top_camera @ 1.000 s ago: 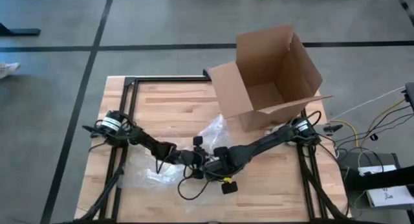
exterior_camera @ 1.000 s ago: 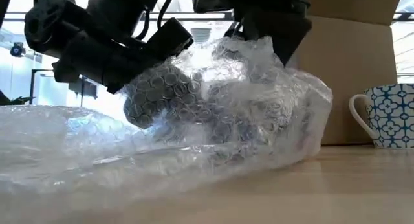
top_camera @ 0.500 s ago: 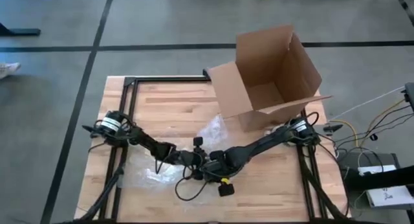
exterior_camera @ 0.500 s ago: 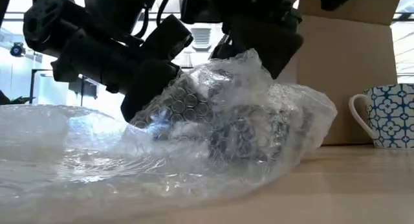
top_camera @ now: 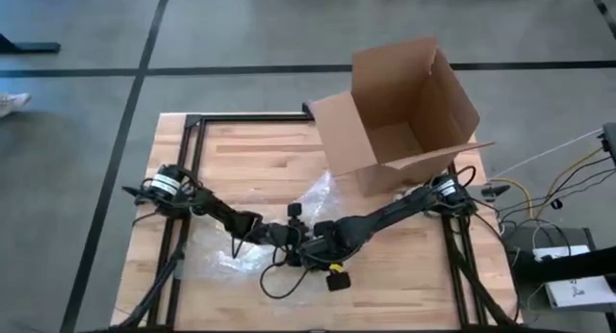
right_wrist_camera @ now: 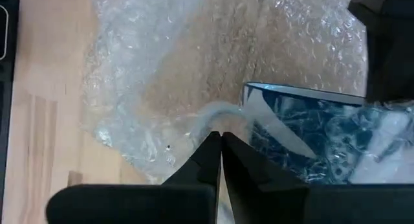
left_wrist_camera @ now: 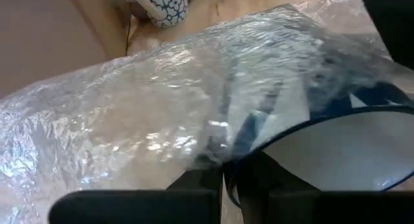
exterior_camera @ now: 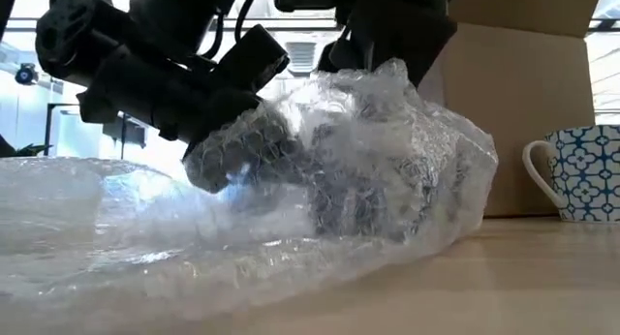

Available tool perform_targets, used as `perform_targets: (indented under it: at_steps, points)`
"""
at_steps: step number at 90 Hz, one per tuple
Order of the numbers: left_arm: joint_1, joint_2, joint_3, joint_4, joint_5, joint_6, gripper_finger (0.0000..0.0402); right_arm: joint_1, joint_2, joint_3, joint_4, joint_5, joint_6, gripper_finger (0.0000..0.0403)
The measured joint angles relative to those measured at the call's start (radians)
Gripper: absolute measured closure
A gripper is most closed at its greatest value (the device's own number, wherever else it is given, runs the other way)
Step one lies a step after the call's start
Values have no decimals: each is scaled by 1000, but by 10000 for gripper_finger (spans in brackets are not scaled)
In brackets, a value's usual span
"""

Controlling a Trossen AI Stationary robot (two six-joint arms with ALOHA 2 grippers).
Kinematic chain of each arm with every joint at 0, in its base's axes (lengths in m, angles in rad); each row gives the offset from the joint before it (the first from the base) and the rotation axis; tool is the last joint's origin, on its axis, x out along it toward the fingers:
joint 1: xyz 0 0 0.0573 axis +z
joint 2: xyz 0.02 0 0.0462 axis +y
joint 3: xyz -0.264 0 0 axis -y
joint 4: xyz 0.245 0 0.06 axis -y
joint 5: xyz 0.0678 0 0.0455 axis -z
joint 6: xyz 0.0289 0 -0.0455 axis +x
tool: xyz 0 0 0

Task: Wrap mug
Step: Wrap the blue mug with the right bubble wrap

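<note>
My wooden worktop (top_camera: 260, 155) stands on a grey concrete floor (top_camera: 87, 131) crossed by dark lines, with cables (top_camera: 553, 193) trailing off one side. Looking level across it, I see bright windows (exterior_camera: 29, 112) behind, washing the room in daylight.

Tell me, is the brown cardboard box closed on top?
No, the brown cardboard box stands open in the high view, flaps up.
</note>
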Motion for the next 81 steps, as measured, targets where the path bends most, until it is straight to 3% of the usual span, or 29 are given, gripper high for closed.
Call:
perform_targets:
  at_steps: [48,62,81]
  points:
    - [0,0,0,0,0,0,396,0,-8,41,-52,17,15,403]
    - [0,0,0,0,0,0,396,0,-9,126,-172,107,3,403]
    - [0,0,0,0,0,0,396,41,-11,222,-301,100,63,403]
